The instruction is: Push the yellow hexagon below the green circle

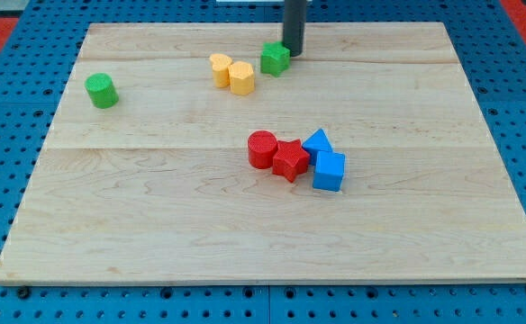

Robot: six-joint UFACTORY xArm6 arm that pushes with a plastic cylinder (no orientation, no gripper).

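The pale wooden board fills most of the view, and I take the green circle, a short green cylinder block, as my landmark; it stands alone near the board's left edge. Well to the circle's right and lower lies the biggest cluster: a red cylinder, a red star, a blue triangular block and a blue cube, packed touching one another. The dark rod has no jaws to open or close, so there is nothing grasped; my tip sits far right of the circle, just beside a green star. Between that star and the circle, slightly higher than the circle, the yellow hexagon touches a second yellow block whose shape I cannot make out. I judge the hexagon still needs a long push left and downward, and my tip is on the wrong side of the green star to begin.
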